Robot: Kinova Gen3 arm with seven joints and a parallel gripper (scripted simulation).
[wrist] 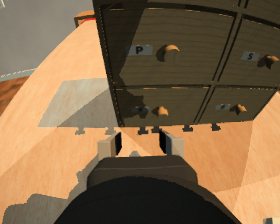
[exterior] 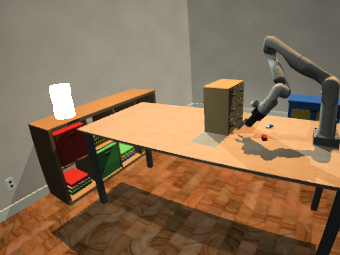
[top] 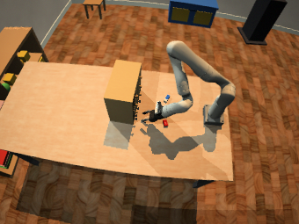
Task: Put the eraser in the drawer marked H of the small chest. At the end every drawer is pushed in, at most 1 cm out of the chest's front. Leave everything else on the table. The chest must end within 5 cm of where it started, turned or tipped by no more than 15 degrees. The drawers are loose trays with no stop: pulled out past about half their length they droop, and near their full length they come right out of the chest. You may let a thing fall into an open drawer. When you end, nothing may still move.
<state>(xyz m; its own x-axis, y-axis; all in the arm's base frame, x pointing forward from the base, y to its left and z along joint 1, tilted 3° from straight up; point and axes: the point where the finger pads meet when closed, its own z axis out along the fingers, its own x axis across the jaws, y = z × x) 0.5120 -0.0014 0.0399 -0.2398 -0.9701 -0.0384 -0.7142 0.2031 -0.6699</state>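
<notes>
The chest [top: 123, 90] stands on the table [top: 61, 117], all drawers pushed in. Just right of its front, the gripper [top: 145, 116] hangs low, its 2 fingers spread, gripping nothing. A small red eraser [top: 165, 123] lies nearby.

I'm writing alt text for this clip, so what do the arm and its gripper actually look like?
The arm is a slim chain of rounded, tube-like links in plain light grey, rising from a grey base on the table. No outside cables or markings show. The wrist end turns dark, almost black, with a bulky rounded body. The gripper has two short, blocky fingers, pale grey with dark inner faces.
</notes>
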